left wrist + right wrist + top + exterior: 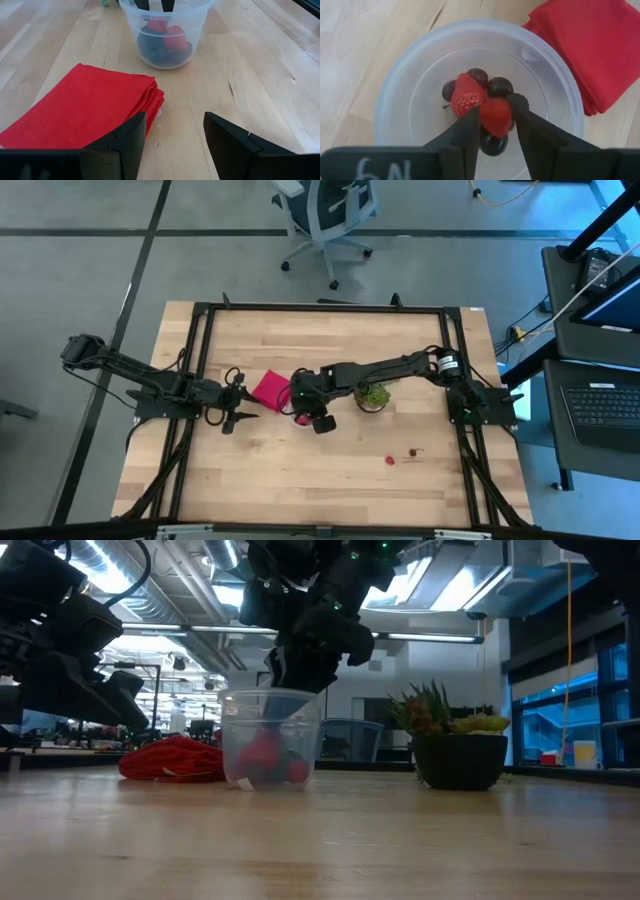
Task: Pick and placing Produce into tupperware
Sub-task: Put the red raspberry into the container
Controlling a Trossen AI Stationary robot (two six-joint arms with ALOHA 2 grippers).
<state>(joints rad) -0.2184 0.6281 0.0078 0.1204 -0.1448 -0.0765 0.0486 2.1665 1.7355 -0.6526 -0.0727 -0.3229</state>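
Release time inside the tupperware (405, 100): the right gripper (496, 117) is reaching down into the clear cup w/ its fingers narrowly parted, having just let go of a red fruit (496, 116). It looks to be just loosening, and the piece is below the tips, so I'm reading it as released. To do this well, the fingers should be opening only a little, straight over the pile, then lifting vertically so the tips aren't catching the rim or dragging the cup. Directly beneath and just ahead of the tips, a strawberry-like red piece (465, 96) and several dark round fruits (499, 86) are lying on the cup floor. Two more small red fruits (389, 460) are waiting on the table (300, 490), well apart in front of the right arm. The left gripper (172, 137) is idling half open, empty, beside the red folded cloth (85, 107), w/ the cup ahead of it.
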